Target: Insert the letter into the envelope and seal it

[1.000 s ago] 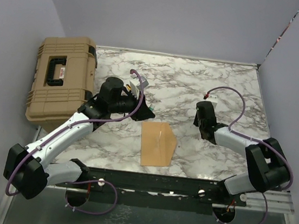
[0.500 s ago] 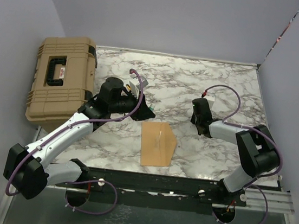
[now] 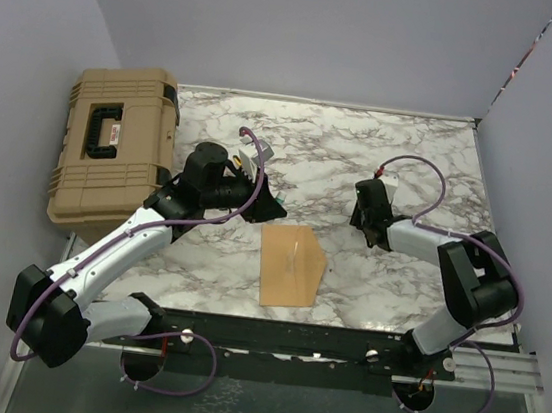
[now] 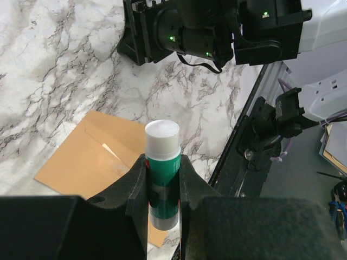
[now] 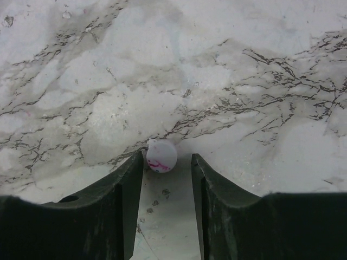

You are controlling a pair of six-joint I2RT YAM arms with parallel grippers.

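Right arm has folded its elbow in since a second ago, and the right gripper has slid a touch toward mid-table; the left arm hasn't budged. Marble table under it all, with a tan case parked at its left side. Centre stage, toward the near edge, is the envelope. It lies flat with a pale streak by its diagonal seam, and I cannot tell the letter apart from it. Left gripper hangs near the envelope's far edge, fingers clamped on a green glue stick, white end pointing out. Over on the right, the jaws stand partly apart, low over the marble. They straddle a small white glue-stick cap with pink marks, which sits at the fingertips, closer to one finger.
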